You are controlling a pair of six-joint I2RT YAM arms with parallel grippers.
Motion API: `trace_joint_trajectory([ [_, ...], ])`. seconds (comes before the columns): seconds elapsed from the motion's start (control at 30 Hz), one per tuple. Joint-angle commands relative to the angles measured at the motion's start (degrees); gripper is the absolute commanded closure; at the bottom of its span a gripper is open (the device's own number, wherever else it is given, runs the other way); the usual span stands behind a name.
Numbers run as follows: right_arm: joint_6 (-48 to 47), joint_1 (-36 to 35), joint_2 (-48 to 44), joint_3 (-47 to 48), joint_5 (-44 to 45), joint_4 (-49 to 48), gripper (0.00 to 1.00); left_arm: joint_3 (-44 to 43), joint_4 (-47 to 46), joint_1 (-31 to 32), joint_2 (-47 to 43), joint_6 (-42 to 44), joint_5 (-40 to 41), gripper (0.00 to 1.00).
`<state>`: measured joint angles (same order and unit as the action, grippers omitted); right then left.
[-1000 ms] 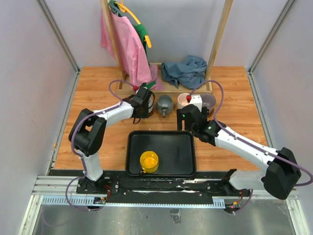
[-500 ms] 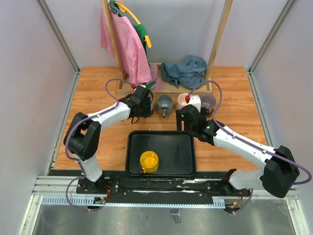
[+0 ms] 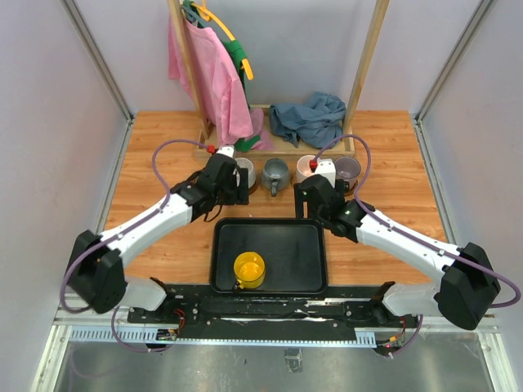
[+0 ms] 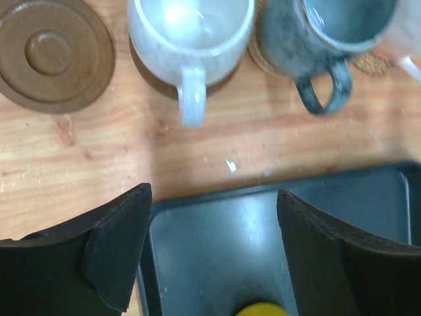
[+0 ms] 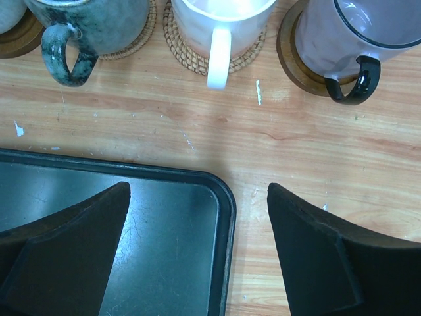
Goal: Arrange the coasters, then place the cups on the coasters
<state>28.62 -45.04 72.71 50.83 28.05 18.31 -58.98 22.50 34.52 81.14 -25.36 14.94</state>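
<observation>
The left gripper (image 4: 214, 197) stands wide open, with nothing between its black fingers (image 4: 115, 257); it hangs over the far rim of the glossy black rectangular tray (image 4: 263, 243), clear of every cup. Just ahead of its tips, a little to the left, the white speckled ceramic mug (image 4: 191, 29) sits on a dark brown round wooden coaster (image 4: 146, 71), handle turned toward the gripper. Further left, ahead of the left finger, lies a second dark brown wooden disc with raised rings (image 4: 49, 52), with nothing on it. Ahead of the right finger the grey-blue glazed ceramic mug (image 4: 342, 26) stands on a tan woven round coaster (image 4: 258, 56). Back under the wrist, the rim of the round yellow cup (image 4: 262, 309) shows inside the tray.

The right gripper (image 5: 197, 191) is also spread wide and holds nothing; it hovers over the tray's far right corner. Straight ahead of it the pale pink ceramic mug (image 5: 220, 16) rests on a second tan woven coaster (image 5: 187, 62), its handle pointing at the gap between the jaws. Ahead of the right finger the translucent purple mug with a dark handle (image 5: 348, 33) stands on a third dark brown wooden coaster (image 5: 289, 62); ahead of the left finger is the grey-blue mug.

From above, these 4 cups form 1 row on the light wooden tabletop (image 3: 147, 147) just beyond both grippers; the yellow cup sits in the tray behind them, toward the arm bases.
</observation>
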Motion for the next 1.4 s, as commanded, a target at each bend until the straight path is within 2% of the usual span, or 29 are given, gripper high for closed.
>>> trace_joint_trajectory([
  [0.0, -0.3, 1.3, -0.1, -0.2, 0.1, 1.2, 0.13, 7.6, -1.4, 2.8, -10.1, 2.6, -2.3, 0.19],
  [0.2, 0.3, 1.5, 0.8, -0.3, -1.9, 0.4, 0.13, 18.8, -0.9, 5.5, -25.0, -0.2, -6.2, 0.18],
  [0.43, 2.2, 1.6, 2.6, -0.6, -5.5, 0.6, 0.13, 23.8, 0.3, 11.2, -33.9, -4.4, -11.9, 0.16],
  [0.67, 2.6, 1.7, 2.4, -1.8, -5.1, 0.6, 0.13, 23.8, 1.8, 16.6, -34.0, -5.5, -16.7, 0.15],
  [0.83, 3.1, 1.7, 1.6, -3.1, -4.5, 0.4, 0.13, 23.0, 5.4, 20.2, -32.8, -7.8, -16.2, 0.12],
  [0.97, 3.4, 1.7, 0.3, -4.4, -4.5, 0.2, 0.12, 21.5, 8.9, 23.6, -32.0, -9.9, -15.6, 0.01],
  [1.37, 4.4, 1.8, -3.3, -7.3, -5.3, -1.5, 0.11, 22.6, 14.5, 29.0, -31.3, -15.4, -15.1, 0.0],
])
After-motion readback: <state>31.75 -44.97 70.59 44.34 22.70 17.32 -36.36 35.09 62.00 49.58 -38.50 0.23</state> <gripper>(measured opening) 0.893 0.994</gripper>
